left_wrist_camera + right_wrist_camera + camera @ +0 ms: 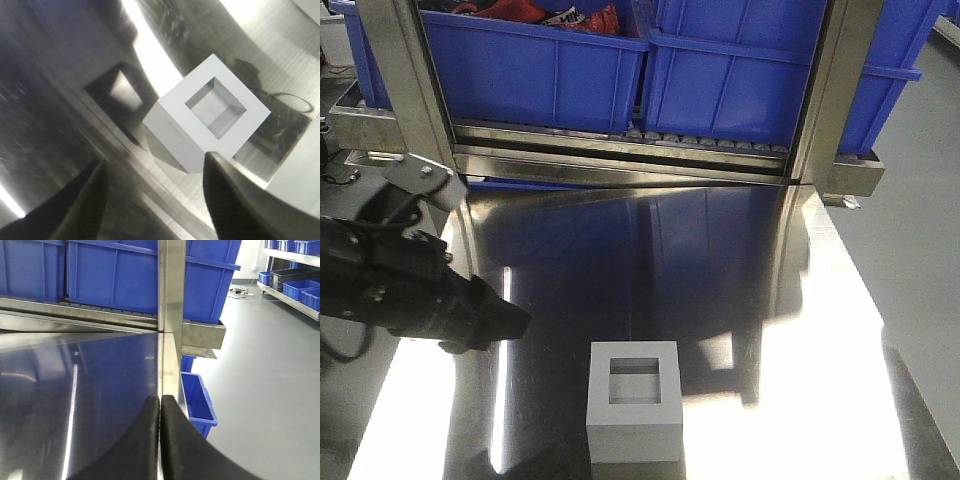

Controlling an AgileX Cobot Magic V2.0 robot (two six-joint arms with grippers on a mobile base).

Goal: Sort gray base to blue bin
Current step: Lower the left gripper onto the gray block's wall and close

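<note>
The gray base [635,400] is a light-gray cube with a square recess facing up, standing on the steel table near its front edge. It also shows in the left wrist view [207,117]. My left gripper [155,192] is open and empty, its fingertips [232,195] just short of the cube and not touching it. In the front view the left gripper [510,322] is to the left of the cube. Two blue bins [770,70] stand side by side on the rack behind the table. My right gripper [160,405] is shut and empty over the table's right edge.
The left blue bin [535,65] holds red and black items. Steel uprights [405,90] frame the roller rack. A vertical post [171,295] stands ahead of my right gripper. A small blue bin [197,400] sits on the floor to the right of the table [720,260].
</note>
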